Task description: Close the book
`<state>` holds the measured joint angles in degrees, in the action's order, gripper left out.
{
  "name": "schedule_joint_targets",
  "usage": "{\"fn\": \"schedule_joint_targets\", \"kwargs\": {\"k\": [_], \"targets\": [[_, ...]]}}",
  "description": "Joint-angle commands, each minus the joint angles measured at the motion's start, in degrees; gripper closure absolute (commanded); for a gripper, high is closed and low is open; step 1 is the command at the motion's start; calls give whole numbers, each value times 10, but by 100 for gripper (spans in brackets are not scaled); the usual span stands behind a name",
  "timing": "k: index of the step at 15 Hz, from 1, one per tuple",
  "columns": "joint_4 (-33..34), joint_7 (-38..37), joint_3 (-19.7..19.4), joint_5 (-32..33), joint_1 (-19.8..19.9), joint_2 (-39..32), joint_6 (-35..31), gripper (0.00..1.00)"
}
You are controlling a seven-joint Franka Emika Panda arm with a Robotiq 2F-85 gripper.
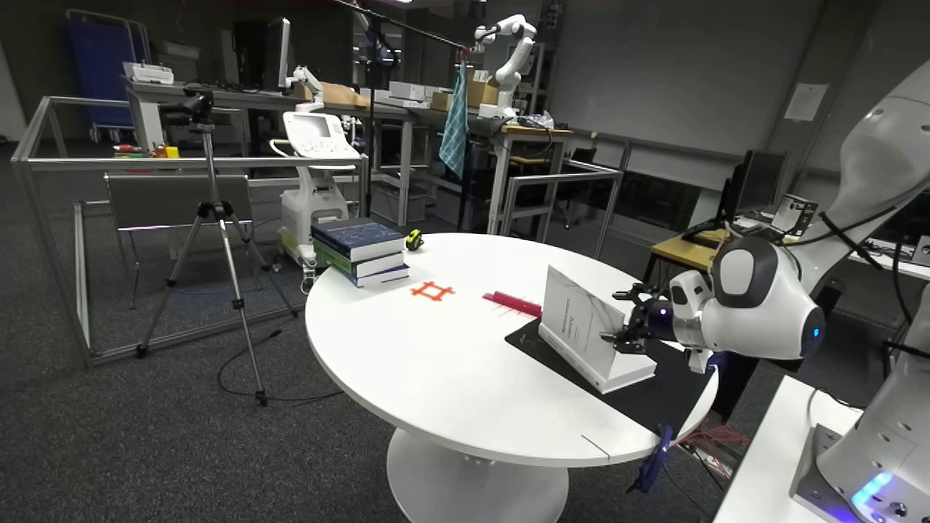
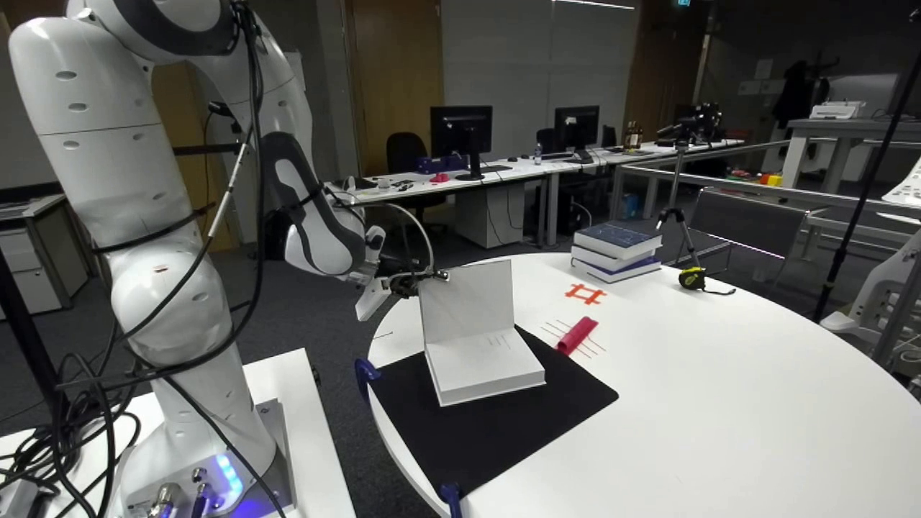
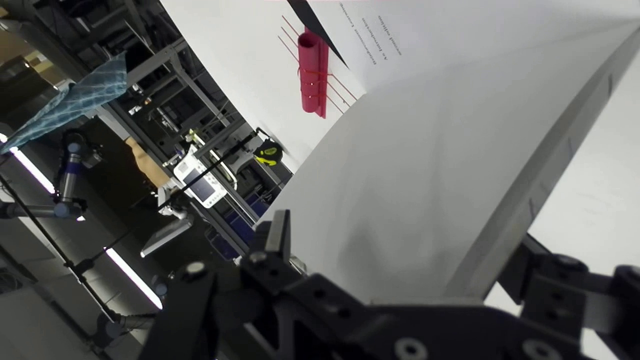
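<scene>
The book (image 1: 581,309) stands open on a black mat (image 2: 511,446) near the table edge. One half is raised and steep, with print on its outer face; the other half (image 2: 486,367) lies flat with print on its white page. The raised half (image 3: 425,165) fills the middle of the wrist view. My gripper (image 1: 617,317) is at the raised half's free edge, fingers wide apart. In the wrist view the gripper (image 3: 400,250) has one finger in front of the raised half and the other partly hidden behind its edge. It also shows in an exterior view (image 2: 424,279).
A stack of thick books (image 1: 360,250), a tape measure (image 1: 414,240), an orange frame (image 1: 432,290) and a red strip (image 2: 578,335) lie on the round white table (image 1: 407,363). Blue clamps (image 1: 657,457) sit at the table edge by the mat.
</scene>
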<state>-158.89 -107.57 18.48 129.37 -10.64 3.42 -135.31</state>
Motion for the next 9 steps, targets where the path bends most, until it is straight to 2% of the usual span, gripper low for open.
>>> {"fn": "schedule_joint_targets", "kwargs": {"k": [1, 2, 3, 6, 9], "targets": [[-17, 61, -31, -64, -17, 75, -55, 0], [-26, 77, -38, -81, -19, 91, -64, 0], [1, 108, -46, -104, -17, 76, -72, 0], [-17, 166, -67, -161, -17, 120, -96, 0], [-6, 231, -87, -220, -14, 129, -109, 0]]}}
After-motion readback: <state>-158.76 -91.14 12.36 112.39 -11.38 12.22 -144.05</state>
